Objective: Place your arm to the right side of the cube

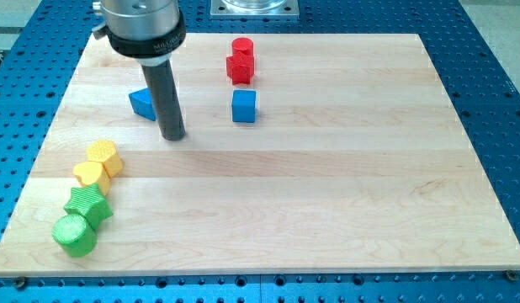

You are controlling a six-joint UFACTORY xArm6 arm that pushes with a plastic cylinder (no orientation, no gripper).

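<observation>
1. The blue cube (244, 107) sat on the wooden board (327, 194) in its upper middle part, just below the two red blocks (240, 60) stacked toward the view's top, and apart from them.
2. The rod's tip (173, 135) rested on the board to the view's left of the cube, with a clear gap between them, and just beside a second blue block (143, 103), wedge-like in shape, which the rod partly hid.
3. The arm carried no fingers at all; it ended in a plain dark rod, so nothing was held or clamped.
4. The cube looked small, rigid and light, probably plastic or painted wood, and on the smooth board it would likely slide or turn at a slight nudge.
5. No hold was called for: the task asked only that the tip stand at the cube's right face, so the judged best course was to pass around it without touching.
6. Two yellow blocks (98, 165) and two green blocks (82, 221) lay well apart at the view's lower left, out of the way.
</observation>
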